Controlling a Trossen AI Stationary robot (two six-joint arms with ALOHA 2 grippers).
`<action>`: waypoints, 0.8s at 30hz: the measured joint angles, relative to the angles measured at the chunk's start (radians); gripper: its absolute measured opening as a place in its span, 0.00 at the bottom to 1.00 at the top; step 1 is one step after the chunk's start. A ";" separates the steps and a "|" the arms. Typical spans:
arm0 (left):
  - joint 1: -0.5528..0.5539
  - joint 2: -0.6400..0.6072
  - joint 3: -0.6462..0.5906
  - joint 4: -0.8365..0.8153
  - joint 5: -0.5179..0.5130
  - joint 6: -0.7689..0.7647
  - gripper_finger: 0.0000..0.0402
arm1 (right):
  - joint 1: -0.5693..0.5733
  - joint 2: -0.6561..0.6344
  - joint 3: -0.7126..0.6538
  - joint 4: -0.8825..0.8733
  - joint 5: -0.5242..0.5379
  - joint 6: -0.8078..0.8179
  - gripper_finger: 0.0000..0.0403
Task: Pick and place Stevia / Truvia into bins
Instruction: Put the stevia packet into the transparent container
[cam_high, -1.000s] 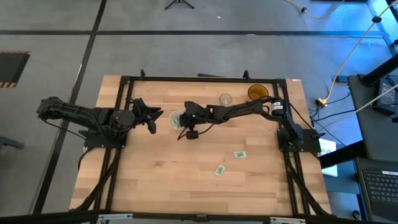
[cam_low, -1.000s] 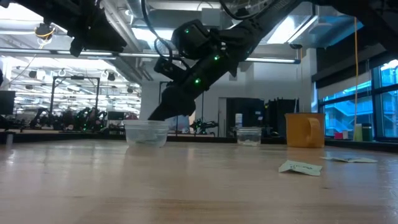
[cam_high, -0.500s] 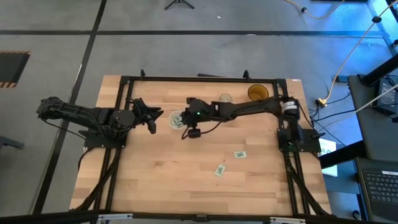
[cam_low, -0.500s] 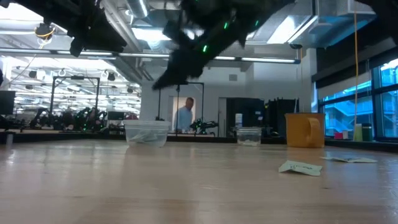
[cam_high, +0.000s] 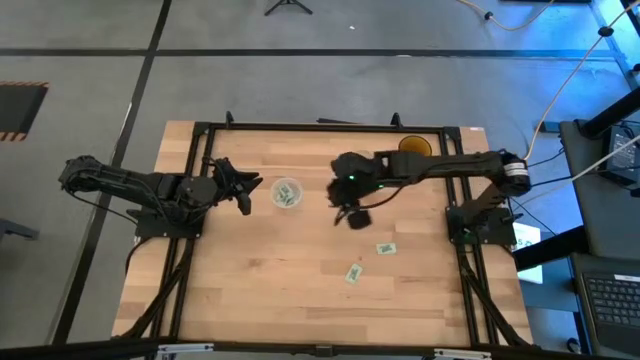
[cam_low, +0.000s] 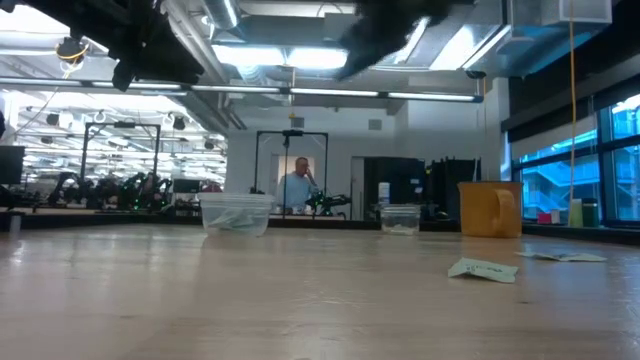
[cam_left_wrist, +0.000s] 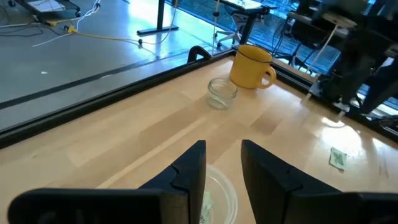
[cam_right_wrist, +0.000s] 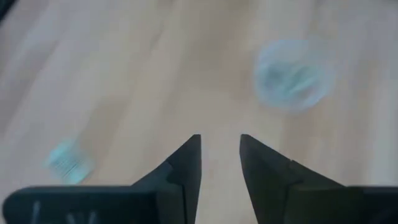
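The wide clear cup (cam_high: 286, 193) stands on the table and holds pale green sachets; it also shows in the low view (cam_low: 236, 213) and the right wrist view (cam_right_wrist: 293, 74). Two more sachets lie flat on the wood (cam_high: 386, 248) (cam_high: 353, 273), and the near one shows in the low view (cam_low: 483, 269). My right gripper (cam_right_wrist: 221, 155) is open and empty, high above the table to the right of the cup (cam_high: 343, 197). My left gripper (cam_left_wrist: 222, 165) waits open just left of the cup (cam_high: 245, 190).
A small clear cup (cam_left_wrist: 222, 93) and a yellow mug (cam_high: 412, 147) stand near the table's far edge, right of centre. A black frame runs around the table's rim (cam_high: 300, 127). A person (cam_low: 297, 185) stands in the room beyond.
My right gripper has risen out of the wide cup and swung toward the table's right, and now stands high above the wood between the cup and the loose sachets. The cup has stayed where it was.
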 joint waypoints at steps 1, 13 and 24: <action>0.000 0.000 0.000 0.000 0.000 0.000 0.24 | 0.004 -0.013 0.000 -0.072 -0.026 0.002 0.28; 0.000 0.000 0.000 -0.001 0.000 0.008 0.24 | 0.147 -0.120 -0.182 -0.440 -0.074 0.184 0.25; 0.000 0.000 0.000 -0.001 0.000 0.027 0.24 | 0.271 -0.140 -0.463 -0.242 -0.064 0.428 0.24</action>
